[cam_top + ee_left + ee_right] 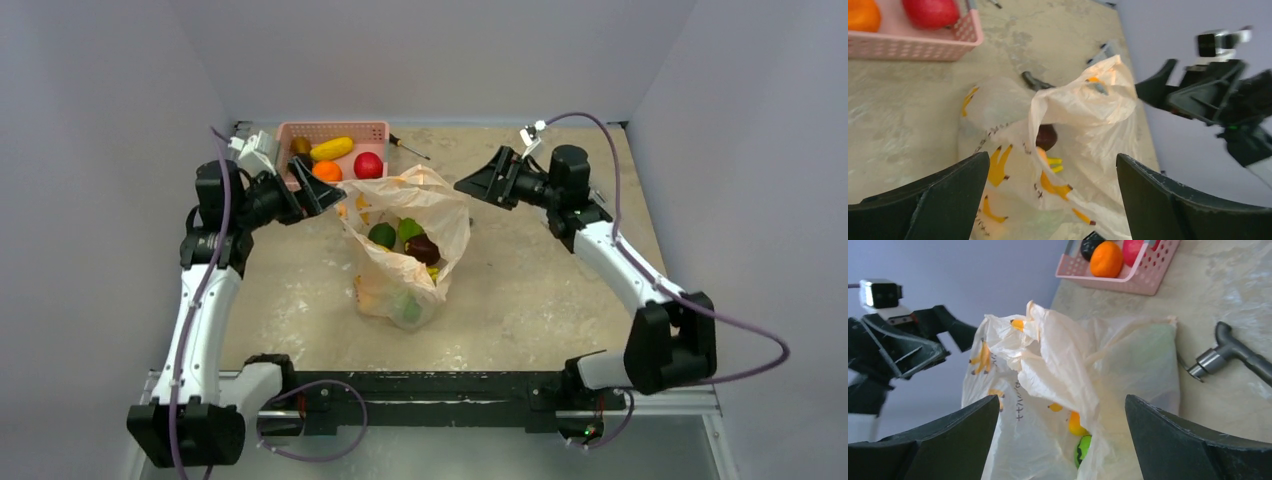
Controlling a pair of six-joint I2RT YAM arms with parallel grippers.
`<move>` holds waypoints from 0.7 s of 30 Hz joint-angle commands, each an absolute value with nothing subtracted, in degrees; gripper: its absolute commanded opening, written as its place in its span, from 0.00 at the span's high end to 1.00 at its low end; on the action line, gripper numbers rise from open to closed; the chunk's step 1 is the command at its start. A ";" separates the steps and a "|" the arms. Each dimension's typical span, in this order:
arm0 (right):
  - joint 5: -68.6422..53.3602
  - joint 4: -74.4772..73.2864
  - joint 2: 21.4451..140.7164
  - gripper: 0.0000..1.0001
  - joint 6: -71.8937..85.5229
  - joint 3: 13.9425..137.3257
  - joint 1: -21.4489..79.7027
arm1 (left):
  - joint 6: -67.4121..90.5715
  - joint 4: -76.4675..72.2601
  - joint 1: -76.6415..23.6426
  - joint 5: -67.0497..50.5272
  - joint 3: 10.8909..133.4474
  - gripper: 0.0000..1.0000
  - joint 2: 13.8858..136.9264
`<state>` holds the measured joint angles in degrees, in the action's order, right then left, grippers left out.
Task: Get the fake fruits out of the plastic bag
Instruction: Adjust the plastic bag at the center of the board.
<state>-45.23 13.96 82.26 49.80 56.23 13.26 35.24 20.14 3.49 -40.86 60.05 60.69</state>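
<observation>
Plastic bag (452, 222) upright, mouth upward

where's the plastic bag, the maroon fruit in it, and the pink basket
plastic bag (455, 222), top view, on its right-hand wall
maroon fruit (422, 249), top view, middle of its upper surface
pink basket (330, 128), top view, on its far rim

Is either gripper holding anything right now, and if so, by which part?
Nothing is held. The left gripper and right gripper both stand open on either side of the plastic bag, neither closed on it.
</observation>
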 commanded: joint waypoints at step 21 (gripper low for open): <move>2.91 -10.68 70.15 0.06 46.08 48.46 40.08 | 19.76 28.90 -51.18 12.57 69.06 0.35 62.96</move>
